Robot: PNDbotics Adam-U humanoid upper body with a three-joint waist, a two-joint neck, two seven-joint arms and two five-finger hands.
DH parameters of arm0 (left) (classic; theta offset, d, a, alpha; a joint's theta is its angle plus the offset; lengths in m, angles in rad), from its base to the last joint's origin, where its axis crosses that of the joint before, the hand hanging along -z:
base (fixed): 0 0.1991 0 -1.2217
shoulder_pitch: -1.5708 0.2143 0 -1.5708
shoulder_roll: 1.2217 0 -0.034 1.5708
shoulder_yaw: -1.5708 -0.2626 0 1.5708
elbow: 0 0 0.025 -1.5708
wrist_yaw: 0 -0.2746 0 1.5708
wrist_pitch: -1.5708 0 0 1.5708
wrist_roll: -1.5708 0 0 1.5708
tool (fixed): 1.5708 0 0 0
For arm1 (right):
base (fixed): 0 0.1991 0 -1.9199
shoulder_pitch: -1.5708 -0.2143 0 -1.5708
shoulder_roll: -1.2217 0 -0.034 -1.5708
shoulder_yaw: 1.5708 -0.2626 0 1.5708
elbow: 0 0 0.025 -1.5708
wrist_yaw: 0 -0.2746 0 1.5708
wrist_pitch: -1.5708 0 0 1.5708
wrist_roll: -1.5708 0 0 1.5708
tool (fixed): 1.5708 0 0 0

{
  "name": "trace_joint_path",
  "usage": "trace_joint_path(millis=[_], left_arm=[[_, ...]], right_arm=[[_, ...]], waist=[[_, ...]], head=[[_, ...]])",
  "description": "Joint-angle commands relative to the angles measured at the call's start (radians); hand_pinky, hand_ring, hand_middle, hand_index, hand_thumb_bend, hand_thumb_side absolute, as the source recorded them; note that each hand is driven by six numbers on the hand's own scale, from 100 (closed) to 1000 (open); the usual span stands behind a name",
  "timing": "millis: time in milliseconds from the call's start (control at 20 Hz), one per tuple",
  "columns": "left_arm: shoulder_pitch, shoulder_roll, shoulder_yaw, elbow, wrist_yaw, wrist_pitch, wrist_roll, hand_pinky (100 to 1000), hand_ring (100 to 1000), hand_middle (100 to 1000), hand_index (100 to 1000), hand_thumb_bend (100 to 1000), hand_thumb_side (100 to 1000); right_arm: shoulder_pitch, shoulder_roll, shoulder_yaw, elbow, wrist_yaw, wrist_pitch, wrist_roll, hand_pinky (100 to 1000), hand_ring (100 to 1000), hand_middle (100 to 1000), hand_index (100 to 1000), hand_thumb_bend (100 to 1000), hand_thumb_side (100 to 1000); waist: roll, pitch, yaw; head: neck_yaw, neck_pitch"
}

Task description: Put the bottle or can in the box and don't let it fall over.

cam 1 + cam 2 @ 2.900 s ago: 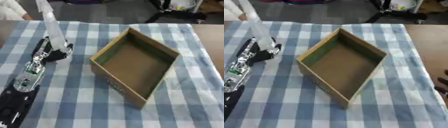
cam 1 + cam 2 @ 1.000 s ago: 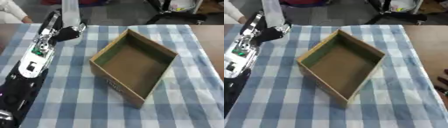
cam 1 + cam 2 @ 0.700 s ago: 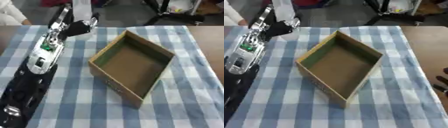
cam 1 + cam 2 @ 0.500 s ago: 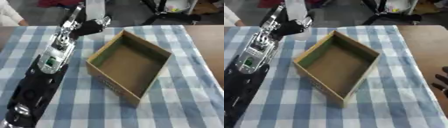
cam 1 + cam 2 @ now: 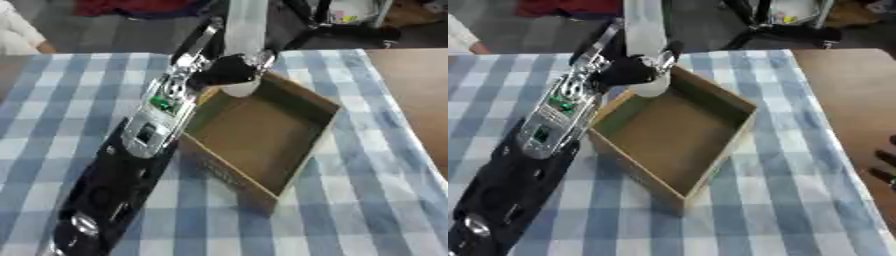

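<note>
A tall pale bottle (image 5: 246, 30) stands upright in my left hand (image 5: 224, 71), whose fingers are curled round its lower part. Its base (image 5: 238, 90) hangs over the far left corner of the open brown cardboard box (image 5: 226, 171), well above the rim. The box lies askew on the blue and white checked cloth and holds nothing. My left arm runs in from the lower left along the box's left side. Only dark fingertips of my right hand (image 5: 884, 168) show at the right edge, spread and apart from everything.
The checked cloth (image 5: 61, 105) covers most of the table; bare brown tabletop (image 5: 411, 85) lies to the right. A person's white sleeve (image 5: 16, 35) shows at the far left corner. Dark chair legs (image 5: 341, 30) stand beyond the far edge.
My left hand has carried the bottle from the cloth at the left, up and rightward to the box's far left corner. The whole view has shifted too.
</note>
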Motion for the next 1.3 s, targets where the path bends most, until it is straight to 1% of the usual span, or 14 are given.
trace_joint_path(millis=[50, 100, 150, 200, 250, 300, 350, 450, 500, 650, 800, 1000, 1300], left_arm=[[-0.012, -0.006, -0.001, 0.007, -0.014, -0.016, -0.006, 1000, 606, 738, 446, 423, 100], [-0.01, -0.008, 0.0, 0.018, -0.016, -0.025, -0.009, 1000, 611, 746, 486, 475, 100], [-0.009, -0.009, 0.001, 0.028, -0.018, -0.035, -0.014, 1000, 628, 773, 633, 676, 100], [-0.008, -0.008, 0.001, 0.038, -0.027, -0.049, -0.022, 1000, 640, 791, 727, 791, 100], [-0.006, -0.007, 0.001, 0.047, -0.041, -0.061, -0.03, 1000, 651, 807, 842, 920, 123], [-0.005, -0.005, 0.002, 0.057, -0.064, -0.073, -0.036, 1000, 656, 812, 889, 946, 163], [-0.003, -0.003, 0.003, 0.068, -0.092, -0.08, -0.04, 1000, 662, 817, 937, 995, 243], [0.0, 0.0, 0.007, 0.083, -0.142, -0.09, -0.044, 1000, 666, 817, 950, 1000, 341], [0.001, 0.002, 0.009, 0.089, -0.166, -0.093, -0.045, 1000, 664, 813, 941, 1000, 344], [0.005, 0.005, 0.014, 0.099, -0.205, -0.097, -0.05, 1000, 660, 808, 925, 1000, 297], [0.012, 0.01, 0.019, 0.1, -0.208, -0.098, -0.052, 1000, 655, 803, 907, 995, 252], [0.025, 0.022, 0.028, 0.094, -0.189, -0.094, -0.043, 1000, 646, 795, 896, 967, 235], [0.043, 0.056, 0.051, 0.056, -0.143, -0.083, -0.014, 1000, 643, 789, 885, 960, 238]], right_arm=[[-0.012, -0.018, -0.008, -0.007, -0.008, 0.0, 0.0, 826, 912, 1000, 871, 100, 762], [-0.012, -0.017, -0.008, -0.007, -0.007, 0.001, 0.0, 826, 912, 1000, 871, 100, 762], [-0.012, -0.017, -0.008, -0.007, -0.007, 0.001, 0.0, 826, 912, 1000, 870, 100, 762], [-0.012, -0.017, -0.008, -0.007, -0.007, 0.0, 0.0, 826, 912, 1000, 870, 100, 762], [-0.011, -0.016, -0.009, -0.007, -0.007, 0.0, -0.001, 826, 912, 1000, 870, 100, 762], [-0.011, -0.016, -0.009, -0.007, -0.007, 0.0, -0.001, 826, 912, 1000, 870, 100, 763], [-0.01, -0.016, -0.009, -0.008, -0.007, 0.0, -0.002, 826, 912, 1000, 870, 100, 764], [-0.01, -0.015, -0.01, -0.007, -0.007, 0.0, -0.002, 826, 912, 1000, 871, 100, 766], [-0.009, -0.015, -0.01, -0.007, -0.007, 0.001, -0.003, 826, 912, 1000, 871, 100, 765], [-0.008, -0.016, -0.01, -0.008, -0.009, 0.0, -0.004, 826, 912, 1000, 871, 100, 764], [-0.006, -0.016, -0.011, -0.008, -0.009, 0.0, -0.005, 826, 912, 1000, 871, 100, 765], [-0.002, -0.016, -0.012, -0.009, -0.008, -0.001, -0.006, 826, 912, 1000, 871, 100, 765], [0.004, -0.016, -0.014, -0.011, -0.007, -0.002, -0.008, 826, 912, 1000, 871, 100, 761]], waist=[[-0.003, -0.015, -0.004], [-0.003, -0.014, -0.004], [-0.003, -0.014, -0.005], [-0.003, -0.013, -0.005], [-0.004, -0.013, -0.005], [-0.004, -0.013, -0.005], [-0.004, -0.012, -0.004], [-0.004, -0.012, -0.002], [-0.004, -0.013, -0.001], [-0.005, -0.014, 0.001], [-0.007, -0.014, 0.003], [-0.011, -0.015, 0.007], [-0.016, -0.018, 0.015]], head=[[0.001, -0.013], [0.002, -0.014], [0.002, -0.015], [0.001, -0.016], [0.001, -0.016], [0.0, -0.015], [-0.001, -0.015], [-0.002, -0.014], [-0.003, -0.014], [-0.005, -0.014], [-0.008, -0.014], [-0.011, -0.013], [-0.016, -0.01]])
